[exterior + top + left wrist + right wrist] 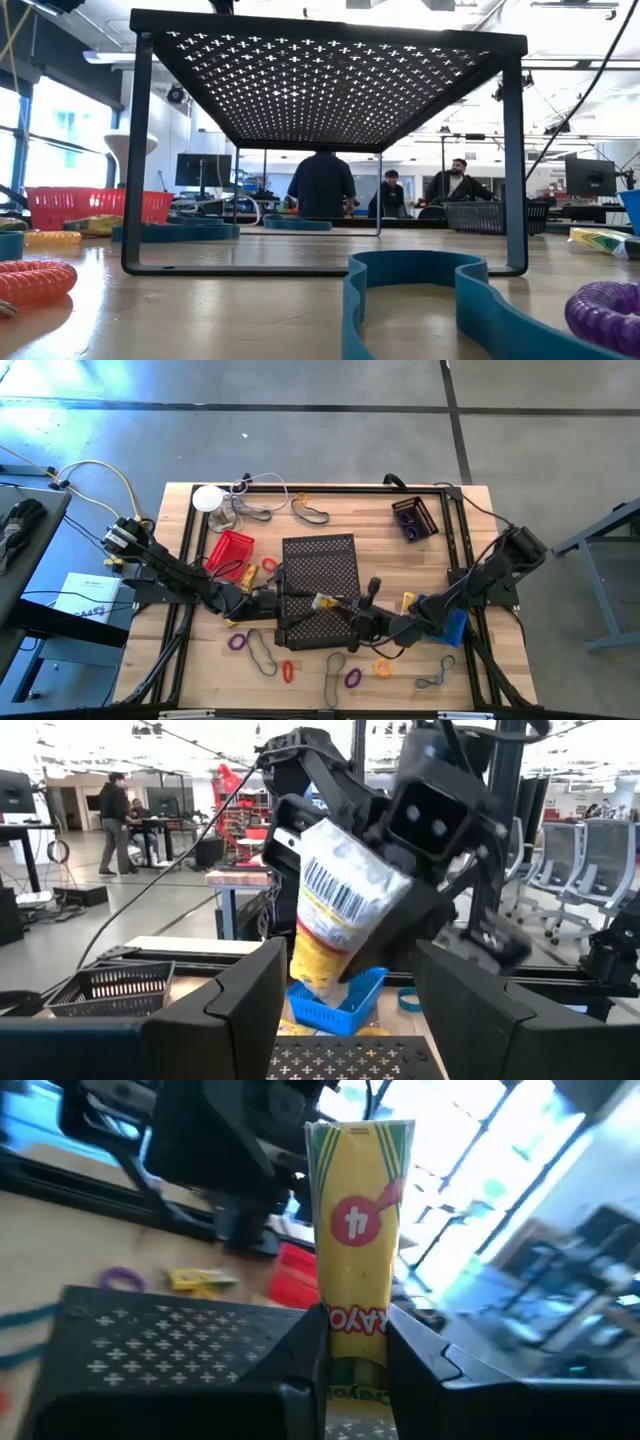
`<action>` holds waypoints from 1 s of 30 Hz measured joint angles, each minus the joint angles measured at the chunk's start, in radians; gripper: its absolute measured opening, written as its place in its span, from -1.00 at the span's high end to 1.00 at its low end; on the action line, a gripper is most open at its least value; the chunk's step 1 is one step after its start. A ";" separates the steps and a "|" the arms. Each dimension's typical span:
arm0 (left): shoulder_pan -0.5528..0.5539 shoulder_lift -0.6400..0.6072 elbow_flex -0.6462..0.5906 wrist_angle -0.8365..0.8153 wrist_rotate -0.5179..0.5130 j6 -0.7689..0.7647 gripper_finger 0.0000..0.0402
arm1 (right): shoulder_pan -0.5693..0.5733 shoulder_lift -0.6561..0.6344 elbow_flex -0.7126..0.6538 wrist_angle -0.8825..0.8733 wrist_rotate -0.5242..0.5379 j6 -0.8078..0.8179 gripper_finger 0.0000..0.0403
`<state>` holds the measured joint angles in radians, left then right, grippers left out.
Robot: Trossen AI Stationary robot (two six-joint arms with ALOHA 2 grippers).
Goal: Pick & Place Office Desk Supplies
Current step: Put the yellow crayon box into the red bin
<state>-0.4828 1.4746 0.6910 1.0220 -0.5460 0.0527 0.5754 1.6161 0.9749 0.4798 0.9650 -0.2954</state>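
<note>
Both arms are dark, nearly black, built of chunky jointed links with thin cables trailing along them. The right gripper (330, 935) has a boxy black housing with two small round holes on its face. The left gripper (350, 1020) ends in broad, flat, matte fingers (235, 1010).

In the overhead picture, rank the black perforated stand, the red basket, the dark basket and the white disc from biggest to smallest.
1. Black perforated stand, clearly largest.
2. Red basket and dark basket look about alike; no ranking between them.
3. White disc, smallest.
</note>
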 joint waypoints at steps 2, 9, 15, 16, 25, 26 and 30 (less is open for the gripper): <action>0.000 0.000 0.000 0.010 0.000 0.000 -0.05 | 0.002 0.023 0.000 0.039 0.033 -0.042 0.70; 0.018 0.000 0.000 0.031 -0.002 0.004 -0.05 | -0.010 0.042 0.000 0.075 0.063 -0.073 0.69; 0.069 0.000 -0.001 0.042 0.006 -0.019 -0.05 | -0.034 0.042 0.001 0.072 0.021 -0.065 0.69; 0.075 0.000 -0.001 0.041 0.008 -0.035 -0.05 | -0.036 0.042 0.000 0.071 0.020 -0.064 0.69; 0.064 0.000 -0.001 0.034 0.006 -0.026 0.12 | -0.036 0.042 0.000 0.046 -0.074 -0.061 0.59; 0.058 0.000 -0.001 0.035 0.002 -0.023 0.17 | -0.033 0.042 0.000 0.043 -0.087 -0.061 0.55; 0.037 0.000 -0.001 0.036 -0.002 -0.010 0.46 | -0.023 0.042 0.000 0.037 -0.153 -0.068 0.39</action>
<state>-0.4455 1.4748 0.6899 1.0583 -0.5476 0.0428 0.5527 1.6585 0.9752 0.5167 0.8121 -0.3632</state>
